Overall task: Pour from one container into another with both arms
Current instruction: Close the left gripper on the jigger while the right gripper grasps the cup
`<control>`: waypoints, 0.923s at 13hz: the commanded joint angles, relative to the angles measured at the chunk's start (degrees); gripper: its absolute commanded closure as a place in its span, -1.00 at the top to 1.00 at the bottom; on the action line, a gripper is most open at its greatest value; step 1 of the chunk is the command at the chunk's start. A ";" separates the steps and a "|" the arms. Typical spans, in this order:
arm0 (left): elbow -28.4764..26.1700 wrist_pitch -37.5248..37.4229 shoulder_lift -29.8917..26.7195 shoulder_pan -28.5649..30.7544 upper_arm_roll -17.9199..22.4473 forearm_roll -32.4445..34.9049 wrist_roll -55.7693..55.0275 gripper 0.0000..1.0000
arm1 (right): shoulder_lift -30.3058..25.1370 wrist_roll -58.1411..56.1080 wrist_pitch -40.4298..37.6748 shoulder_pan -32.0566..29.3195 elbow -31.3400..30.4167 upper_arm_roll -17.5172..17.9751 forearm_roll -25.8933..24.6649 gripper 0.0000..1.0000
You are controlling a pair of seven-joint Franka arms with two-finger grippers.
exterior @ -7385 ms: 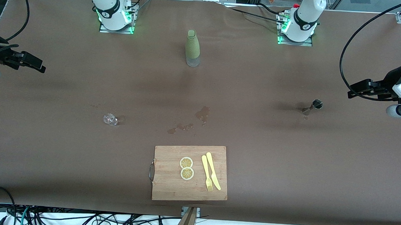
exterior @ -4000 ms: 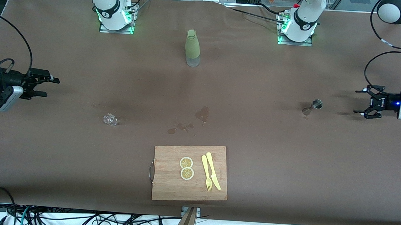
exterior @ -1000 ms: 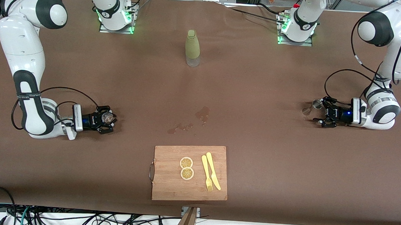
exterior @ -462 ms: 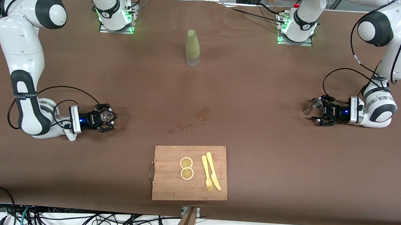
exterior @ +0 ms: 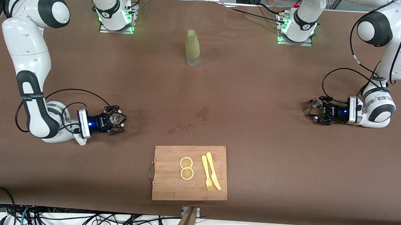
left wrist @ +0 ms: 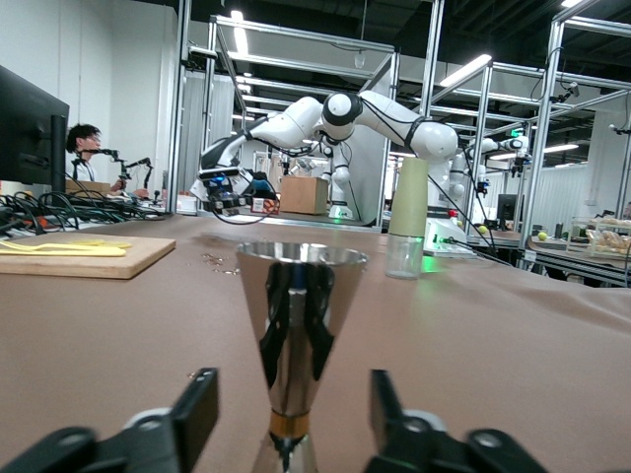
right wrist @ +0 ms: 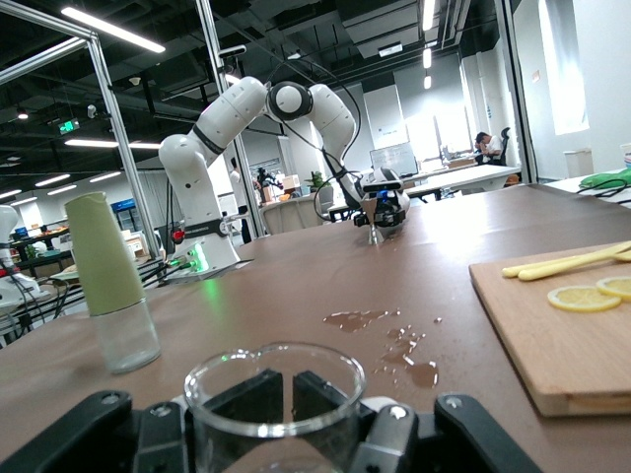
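Brown table [exterior: 252,155] carries a cutting board [exterior: 170,185], bottle [exterior: 192,48] (upright) and spill [exterior: 203,113].

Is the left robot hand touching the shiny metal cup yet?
Apart. The left wrist view shows gaps between the metal cup and both fingers of the left gripper.

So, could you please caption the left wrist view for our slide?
Left gripper open around a steel jigger standing on the brown table.

Bright, even overhead strip lighting; soft shadows; blurred near edges of the wrist views.
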 commanded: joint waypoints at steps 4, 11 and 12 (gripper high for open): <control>-2.31 1.44 -2.54 -0.59 0.71 2.47 0.69 -0.11 | -2.14 8.67 0.97 3.62 0.90 0.66 3.18 -1.00; -2.22 3.90 -2.10 -0.59 0.27 1.42 5.15 -1.00 | -5.04 14.66 4.92 4.16 0.90 3.56 3.18 -1.00; -2.22 4.07 -2.19 -0.50 0.01 0.46 6.39 -1.00 | -5.48 14.66 5.80 4.16 0.90 3.91 3.18 -1.00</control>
